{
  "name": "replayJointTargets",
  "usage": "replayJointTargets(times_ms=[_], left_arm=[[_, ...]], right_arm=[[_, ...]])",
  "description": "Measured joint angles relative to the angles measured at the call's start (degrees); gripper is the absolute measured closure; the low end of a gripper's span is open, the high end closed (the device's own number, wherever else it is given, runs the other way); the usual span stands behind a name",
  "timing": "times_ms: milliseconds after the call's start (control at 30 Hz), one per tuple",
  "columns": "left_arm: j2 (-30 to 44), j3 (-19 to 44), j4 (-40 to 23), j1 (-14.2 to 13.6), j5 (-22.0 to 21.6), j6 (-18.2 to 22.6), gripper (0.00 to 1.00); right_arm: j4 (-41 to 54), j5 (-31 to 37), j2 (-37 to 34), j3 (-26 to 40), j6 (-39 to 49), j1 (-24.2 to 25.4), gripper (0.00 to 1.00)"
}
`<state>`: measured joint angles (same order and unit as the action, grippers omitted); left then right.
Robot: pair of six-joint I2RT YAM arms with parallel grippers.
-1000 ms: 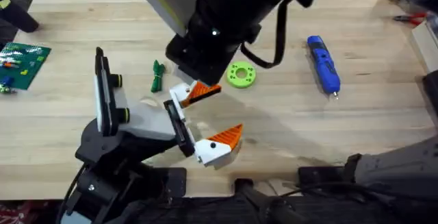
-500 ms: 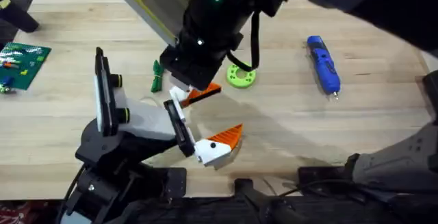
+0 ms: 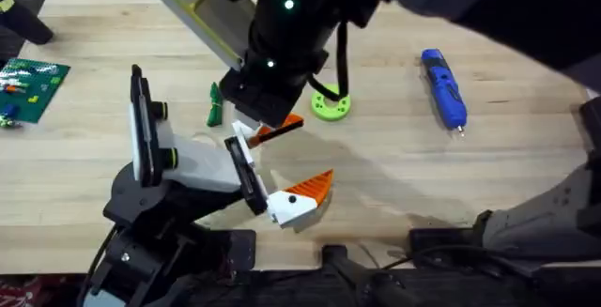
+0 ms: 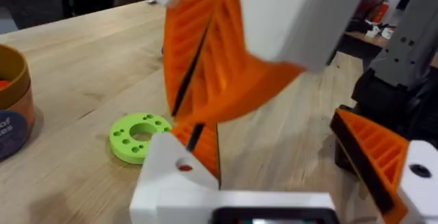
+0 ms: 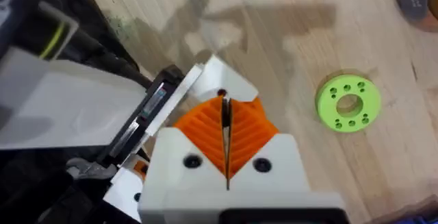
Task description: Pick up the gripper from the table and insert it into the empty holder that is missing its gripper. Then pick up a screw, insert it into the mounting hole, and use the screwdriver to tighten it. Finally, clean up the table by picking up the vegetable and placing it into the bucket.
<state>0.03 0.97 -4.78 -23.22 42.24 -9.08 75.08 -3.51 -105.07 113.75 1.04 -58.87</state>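
Orange ribbed pads of the right claw [image 5: 226, 145] are pressing together, gripping nothing visible; the white left claw [image 3: 291, 161] is gaping wide above the wooden bench [image 3: 470, 185].

**Crowded centre, open right side**

We found the table's [image 3: 394, 180] middle blocked: the right arm [image 3: 291, 35] reached across it, its gripper [image 3: 268, 130] closed on nothing just above one finger [image 4: 198, 142] of the left gripper [image 3: 286, 171]. The vegetable [image 3: 215, 103] lay just beside that arm, the green ring [image 3: 330, 102] partly under it. Bare wood surrounded the screwdriver [image 3: 444, 88].
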Motion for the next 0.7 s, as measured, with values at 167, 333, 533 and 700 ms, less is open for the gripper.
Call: replayJointTargets(times_ms=[167,333,533,700], left_arm=[[0.0,0.0,-0.1,0.0,-0.1,-0.6,0.019],[0.0,0.0,0.0,0.0,0.0,-0.6,0.019],[0.0,0.0,0.0,0.0,0.0,-0.6,0.019],[0.0,0.0,0.0,0.0,0.0,-0.6,0.019]], right_arm=[[-0.3,-0.2,-1.2,0.0,0.0,0.0,0.996],[-1.1,-0.3,-1.2,0.0,0.0,0.0,0.996],[-1.2,-0.4,-1.2,0.0,0.0,0.0,0.996],[-1.1,-0.4,-1.2,0.0,-0.2,0.0,0.996]])
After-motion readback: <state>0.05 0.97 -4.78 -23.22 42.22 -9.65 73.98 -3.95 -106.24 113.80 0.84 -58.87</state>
